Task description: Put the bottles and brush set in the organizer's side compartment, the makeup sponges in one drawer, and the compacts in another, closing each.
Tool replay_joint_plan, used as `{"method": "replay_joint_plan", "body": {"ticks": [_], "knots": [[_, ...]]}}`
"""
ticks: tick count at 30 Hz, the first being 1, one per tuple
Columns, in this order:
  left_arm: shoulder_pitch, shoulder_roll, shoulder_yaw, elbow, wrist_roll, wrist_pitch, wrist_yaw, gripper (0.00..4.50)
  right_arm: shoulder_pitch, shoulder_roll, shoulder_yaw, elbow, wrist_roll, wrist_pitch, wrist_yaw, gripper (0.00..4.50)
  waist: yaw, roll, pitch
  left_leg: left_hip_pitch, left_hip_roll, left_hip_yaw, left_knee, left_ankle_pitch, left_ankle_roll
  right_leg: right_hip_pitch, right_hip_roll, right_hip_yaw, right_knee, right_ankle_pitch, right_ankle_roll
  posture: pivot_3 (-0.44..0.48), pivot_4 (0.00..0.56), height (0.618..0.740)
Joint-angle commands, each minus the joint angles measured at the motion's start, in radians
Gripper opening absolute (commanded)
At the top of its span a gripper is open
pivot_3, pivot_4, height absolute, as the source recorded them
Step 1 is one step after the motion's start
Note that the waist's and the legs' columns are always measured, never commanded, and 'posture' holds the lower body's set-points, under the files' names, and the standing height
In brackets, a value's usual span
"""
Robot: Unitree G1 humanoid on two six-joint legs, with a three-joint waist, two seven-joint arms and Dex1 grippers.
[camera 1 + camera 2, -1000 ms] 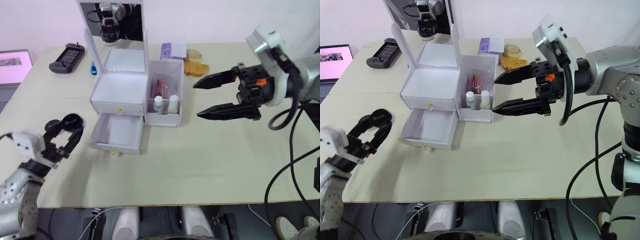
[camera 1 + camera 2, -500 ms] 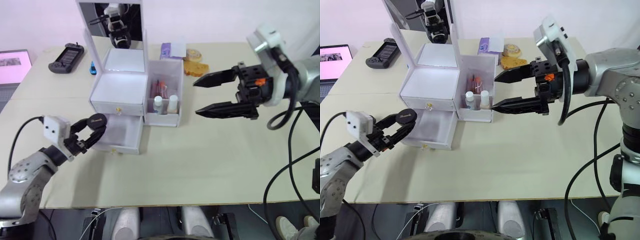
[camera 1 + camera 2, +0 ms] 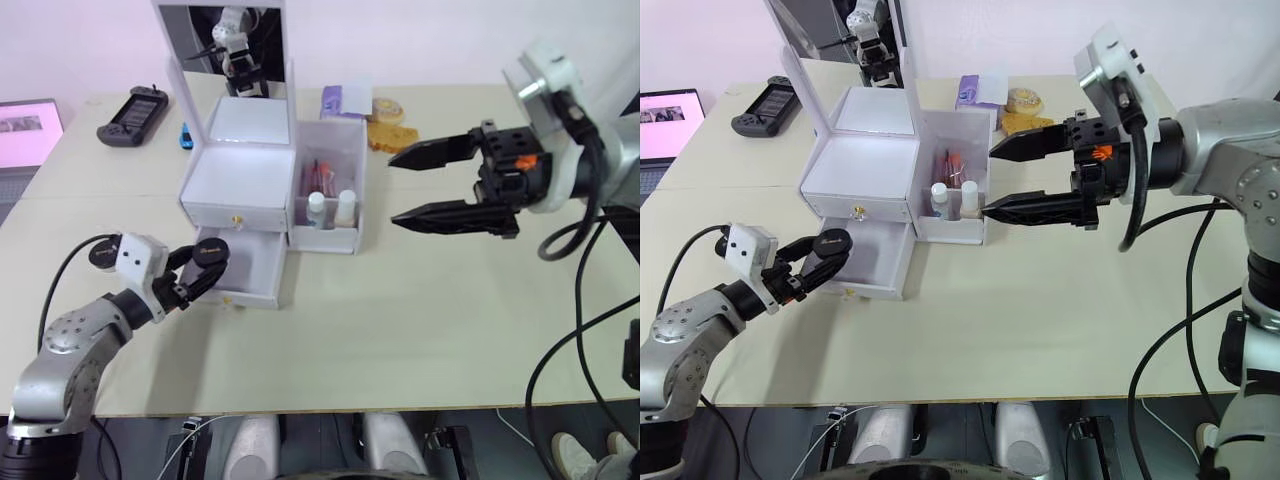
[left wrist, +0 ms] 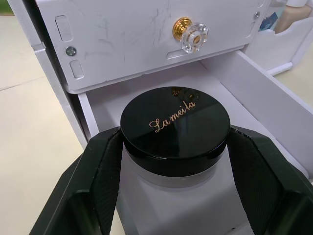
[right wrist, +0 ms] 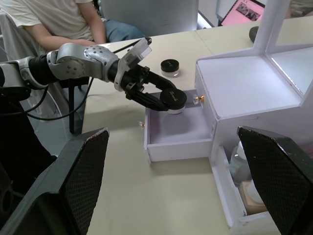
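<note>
Left gripper (image 4: pixel 173 161) clamped on a black-lidded compact (image 4: pixel 175 128), held over the pulled-out lower drawer (image 3: pixel 243 265) of the organizer (image 3: pixel 262 190); the compact's clear base shows below the lid, between the fingers (image 4: pixel 100 171); second compact (image 5: pixel 170 67) on the table (image 3: pixel 420 310) — partly hidden behind the left wrist in the head views; right gripper (image 3: pixel 415 185) spread wide, holding nothing, beside the side compartment (image 3: pixel 330 190), where the bottles (image 3: pixel 331 208) stand with the brush set (image 3: pixel 319 177) partly hidden behind them.
</note>
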Motion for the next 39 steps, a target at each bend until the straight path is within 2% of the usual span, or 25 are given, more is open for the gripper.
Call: {"method": "replay_joint_plan", "body": {"ticks": [1, 2, 12, 16, 19, 24, 29, 33, 39], "knots": [[-0.009, -0.011, 0.032, -0.027, -0.027, -0.009, -0.008, 4.2, -0.012, -0.003, -0.037, -0.018, 0.012, -0.011, -0.01, 4.5, 0.0, 0.0, 0.0, 0.0, 0.0, 0.0, 0.0, 0.0, 0.0, 0.0, 0.0, 0.0, 0.0, 0.0, 0.0, 0.0, 0.15, 0.74], [-0.01, -0.014, 0.042, -0.03, -0.04, -0.003, -0.009, 4.42, -0.013, -0.001, -0.038, -0.018, 0.014, -0.011, -0.012, 4.5, 0.0, 0.0, 0.0, 0.0, 0.0, 0.0, 0.0, 0.0, 0.0, 0.0, 0.0, 0.0, 0.0, 0.0, 0.0, 0.0, 0.15, 0.74], [-0.015, -0.02, 0.106, -0.039, -0.078, -0.008, 0.004, 4.42, -0.017, 0.007, -0.028, -0.007, 0.015, -0.021, -0.003, 4.5, 0.0, 0.0, 0.0, 0.0, 0.0, 0.0, 0.0, 0.0, 0.0, 0.0, 0.0, 0.0, 0.0, 0.0, 0.0, 0.0, 0.15, 0.74], [0.012, -0.04, 0.175, -0.057, -0.115, -0.027, 0.011, 4.42, 0.0, 0.006, -0.002, 0.008, -0.021, -0.054, 0.026, 4.5, -0.001, 0.0, 0.0, 0.0, 0.0, 0.0, 0.0, 0.0, 0.0, 0.0, 0.0, 0.0, 0.0, 0.0, 0.0, 0.0, 0.15, 0.74], [0.065, -0.043, 0.242, -0.064, -0.084, -0.08, 0.013, 4.42, 0.01, 0.015, 0.03, 0.039, -0.071, -0.099, 0.046, 4.5, -0.004, 0.0, 0.0, 0.0, 0.0, 0.0, 0.0, 0.0, 0.0, 0.0, 0.0, 0.0, 0.0, 0.0, 0.0, 0.0, 0.15, 0.74], [0.196, -0.072, 0.388, -0.042, -0.021, -0.16, 0.071, 4.42, 0.03, 0.019, 0.136, 0.115, -0.262, -0.263, 0.075, 4.5, -0.005, 0.0, 0.0, 0.0, 0.0, 0.0, 0.0, 0.0, 0.0, 0.0, 0.0, 0.0, 0.0, 0.0, 0.0, 0.0, 0.15, 0.74], [0.338, -0.131, 0.528, -0.016, -0.032, -0.233, 0.072, 4.42, 0.027, 0.062, 0.147, 0.188, -0.314, -0.329, 0.105, 4.5, -0.002, 0.0, 0.0, 0.0, 0.0, 0.0, 0.0, 0.0, 0.0, 0.0, 0.0, 0.0, 0.0, 0.0, 0.0, 0.0, 0.15, 0.74], [0.472, -0.18, 0.622, 0.06, -0.046, -0.312, 0.005, 4.42, 0.042, 0.087, 0.138, 0.271, -0.371, -0.403, 0.109, 4.5, -0.003, -0.001, 0.0, 0.0, 0.0, 0.0, 0.0, 0.0, 0.0, 0.0, 0.0, 0.0, 0.0, -0.002, -0.003, 0.0, 0.15, 0.74], [0.538, -0.162, 0.693, 0.236, -0.061, -0.395, -0.074, 4.42, 0.054, 0.124, 0.148, 0.3, -0.419, -0.424, 0.102, 4.5, -0.003, -0.001, 0.0, 0.001, 0.0, 0.0, 0.0, 0.0, 0.0, 0.0, 0.0, 0.0, 0.0, -0.002, -0.004, 0.0, 0.15, 0.74]]}}
